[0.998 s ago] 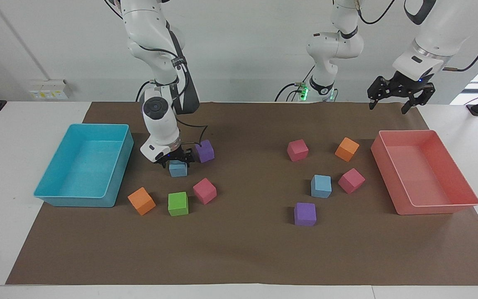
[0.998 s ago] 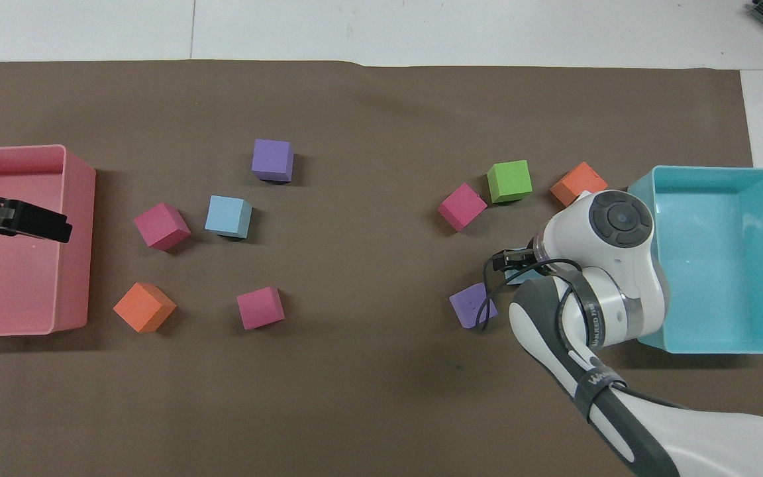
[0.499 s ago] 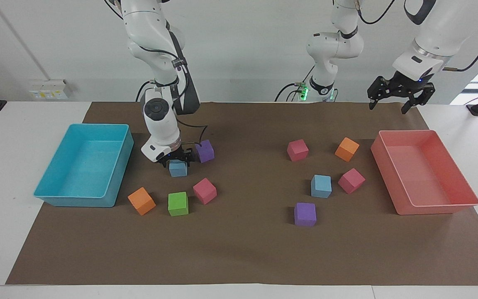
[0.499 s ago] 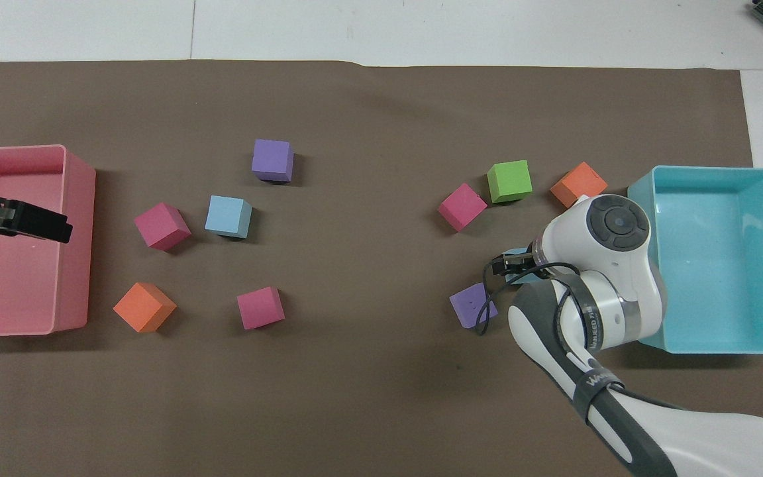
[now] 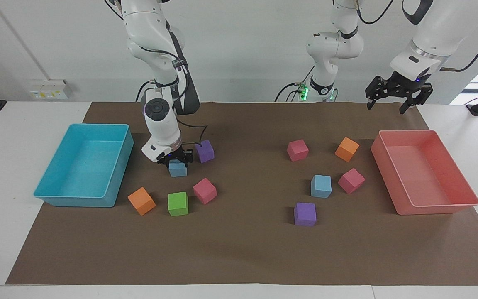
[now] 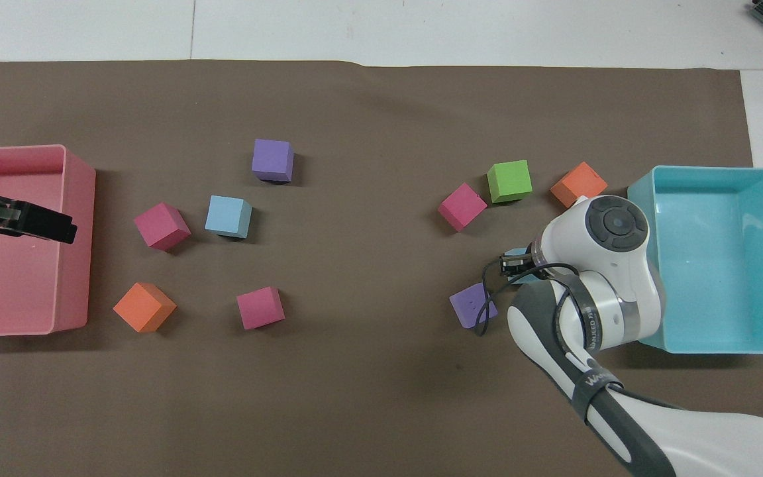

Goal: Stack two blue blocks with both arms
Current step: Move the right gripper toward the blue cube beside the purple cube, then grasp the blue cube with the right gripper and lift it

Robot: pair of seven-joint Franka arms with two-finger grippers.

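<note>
One blue block (image 5: 177,168) rests on the brown mat beside a purple cube (image 5: 205,150), near the turquoise bin (image 5: 56,199). My right gripper (image 5: 178,162) is down on it, fingers closing on its sides; in the overhead view the wrist hides nearly all of this block. The other blue block (image 5: 321,185) sits free on the mat toward the left arm's end, beside a pink cube (image 5: 351,180); it also shows in the overhead view (image 6: 228,216). My left gripper (image 5: 396,94) is open and empty, raised high near the pink bin (image 5: 467,203), and waits.
Orange (image 5: 141,201), green (image 5: 178,203) and pink (image 5: 204,190) cubes lie just farther from the robots than the block at my right gripper. Near the free blue block are a purple cube (image 5: 305,214), a pink cube (image 5: 297,150) and an orange cube (image 5: 347,149).
My right gripper's fingers have drawn in toward the blue block and the wrist has shifted slightly. The left gripper has barely moved. The cubes have not moved.
</note>
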